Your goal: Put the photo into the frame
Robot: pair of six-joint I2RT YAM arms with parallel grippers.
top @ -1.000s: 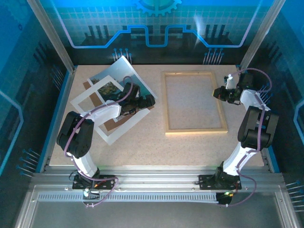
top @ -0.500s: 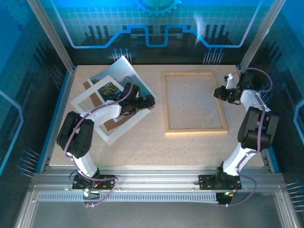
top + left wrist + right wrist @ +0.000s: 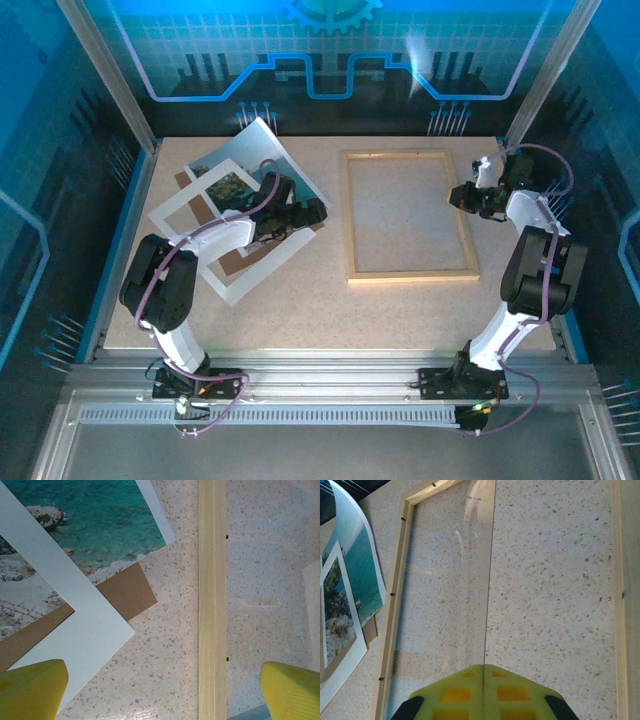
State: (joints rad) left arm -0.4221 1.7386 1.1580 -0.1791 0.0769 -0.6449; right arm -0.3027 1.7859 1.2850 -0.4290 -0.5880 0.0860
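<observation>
Photo (image 3: 95, 520) lay just left of the frame (image 3: 412, 275) on the table (image 3: 300, 300), partly under a white mat (image 3: 85, 625) and on top of a brown board (image 3: 127, 592). I saw the left gripper (image 3: 162, 692) spread wide above the mat's corner and the frame's left rail. The right gripper (image 3: 484, 692) was pressed shut over the frame. A thin clear edge ran up from its tips, possibly a pane. I couldn't tell whether it was gripped.
</observation>
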